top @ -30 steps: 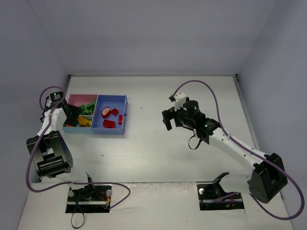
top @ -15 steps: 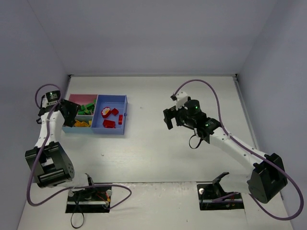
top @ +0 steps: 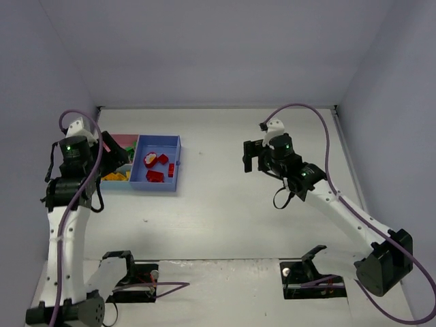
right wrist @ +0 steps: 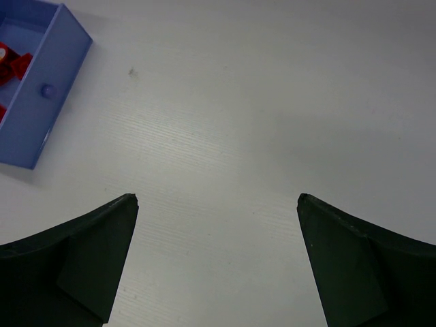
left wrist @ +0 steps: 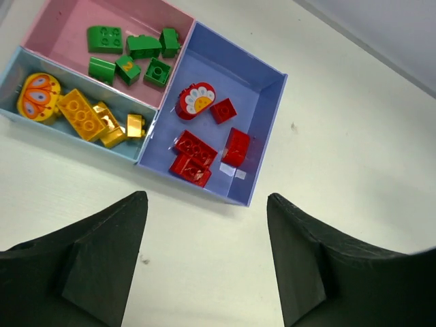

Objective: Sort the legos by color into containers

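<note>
The joined containers sit at the table's far left. In the left wrist view, several green legos lie in the pink tray. Several yellow legos lie in the small light-blue tray. Several red legos lie in the larger blue tray. My left gripper is open and empty, high above the table just in front of the trays. My right gripper is open and empty over bare table, right of the blue tray. No lego shows outside the trays.
In the top view the trays lie close to the left wall. The left gripper hangs beside them and the right gripper is near the table's middle. Purple cables loop off both arms.
The left arm has risen and drawn back from just over the trays, its gripper empty. The right gripper has shifted a little to the right and farther back.
</note>
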Tool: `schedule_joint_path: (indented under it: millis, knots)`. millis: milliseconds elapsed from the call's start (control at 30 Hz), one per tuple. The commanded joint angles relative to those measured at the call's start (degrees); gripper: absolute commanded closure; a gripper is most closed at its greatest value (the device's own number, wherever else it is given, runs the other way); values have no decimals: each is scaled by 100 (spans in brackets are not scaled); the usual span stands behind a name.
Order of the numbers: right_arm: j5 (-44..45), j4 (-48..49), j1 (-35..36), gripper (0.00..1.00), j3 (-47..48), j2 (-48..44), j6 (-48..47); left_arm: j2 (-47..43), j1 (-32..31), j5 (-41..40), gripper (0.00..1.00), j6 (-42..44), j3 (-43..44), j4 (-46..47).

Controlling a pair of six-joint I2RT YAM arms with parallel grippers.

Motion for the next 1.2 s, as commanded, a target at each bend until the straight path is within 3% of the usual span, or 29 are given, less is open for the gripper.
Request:
schedule_joint_path:
  millis: [0,167,333,533,800,1167]
  knots:
    - [707,-297,-37,0,366,-342,530,-507,-186,-265,35,678,-67,-597]
    - [1305,-475,-37,0,340,-570,522,-1280,-712,-633,31,556,-322,-756]
    - [1262,-510,-37,0,68,-922,162,-1763,-1074,-872,26,267,-699,-1063]
    - [1367,-519,-37,0,-239,-1379,792,-2247,-1505,-986,23,-94,-868,-1160]
    - [1771,-931,-37,0,-389,-1608,1357,-2819,-1602,-951,22,-359,-789,-1748]
    - [2027,-1064,-37,0,-398,-2056,1190,-3092,-1637,-845,22,-323,-859,-1978]
